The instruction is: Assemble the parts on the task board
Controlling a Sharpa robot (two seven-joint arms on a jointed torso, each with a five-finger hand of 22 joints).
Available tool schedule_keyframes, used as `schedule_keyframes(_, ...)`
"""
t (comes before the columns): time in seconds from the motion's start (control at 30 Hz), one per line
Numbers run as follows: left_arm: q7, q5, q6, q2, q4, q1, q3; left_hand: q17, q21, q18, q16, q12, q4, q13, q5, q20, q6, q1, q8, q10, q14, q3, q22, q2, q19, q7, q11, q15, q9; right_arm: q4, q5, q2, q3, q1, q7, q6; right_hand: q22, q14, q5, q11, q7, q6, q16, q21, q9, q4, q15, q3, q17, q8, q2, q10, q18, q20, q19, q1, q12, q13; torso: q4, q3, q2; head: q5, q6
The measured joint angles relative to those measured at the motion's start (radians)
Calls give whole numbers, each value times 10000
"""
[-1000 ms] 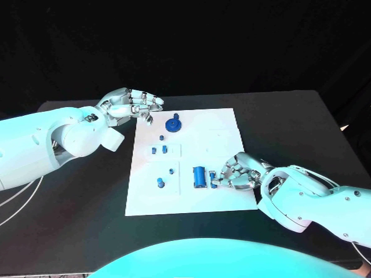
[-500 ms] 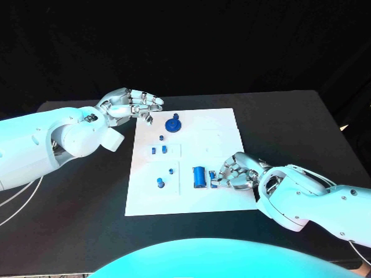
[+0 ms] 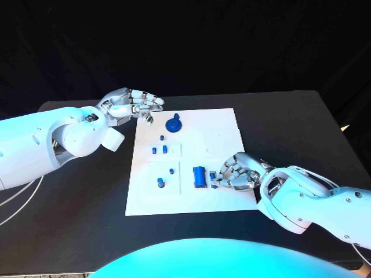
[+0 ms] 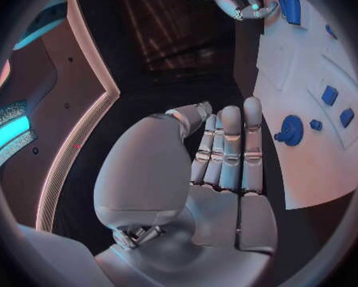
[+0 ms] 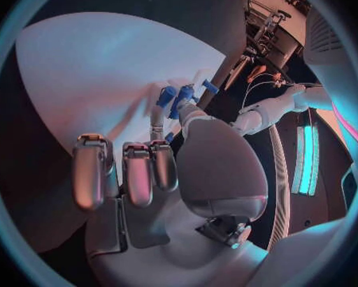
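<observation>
Nothing has visibly moved since the earlier frames. Right hand hovers over the task board at five o'clock, fingers curled beside the large blue cylinder; whether they clamp anything, I cannot tell. Left hand hovers at eleven o'clock, fingers curled together, empty.

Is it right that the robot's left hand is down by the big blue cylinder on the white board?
No, that is the right hand, beside the big blue cylinder on the white task board. The head view shows the left hand off the board's far corner.
</observation>
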Motion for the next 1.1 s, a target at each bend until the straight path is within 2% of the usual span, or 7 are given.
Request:
schedule_keyframes(0.4,-2,0,8,-3,-5,0,-1,-10,0,0,0,0,-29,1,0,0,0,0,0,0,0,29,19,0,0,0,0,0,0,52,63,-142,-2,0,66,290,-1,0,0,0,0,0,0,0,-9,-51,0,-106,-1,0,40,0,-1,0,0,-39,0,0,-2,-1,0,-4,0)
schedule_keyframes(0.63,-6,0,19,1,-10,0,-2,-9,0,0,0,0,-28,1,0,0,0,0,0,0,0,28,18,0,0,0,0,0,0,30,63,-148,-3,-2,47,513,-2,0,0,0,0,0,0,0,-9,-51,0,-106,-2,0,-31,0,0,0,0,31,0,0,-1,-6,2,-4,-1)
schedule_keyframes(1.1,-13,-1,42,-5,-5,-2,-4,-9,0,-1,0,0,-28,1,0,0,0,0,0,0,0,28,17,0,0,0,0,0,0,-177,-137,49,4,1,-175,553,-4,0,0,0,0,0,0,0,-18,-52,0,-106,-3,38,65,0,0,1,-1,126,0,0,12,-3,15,14,0)
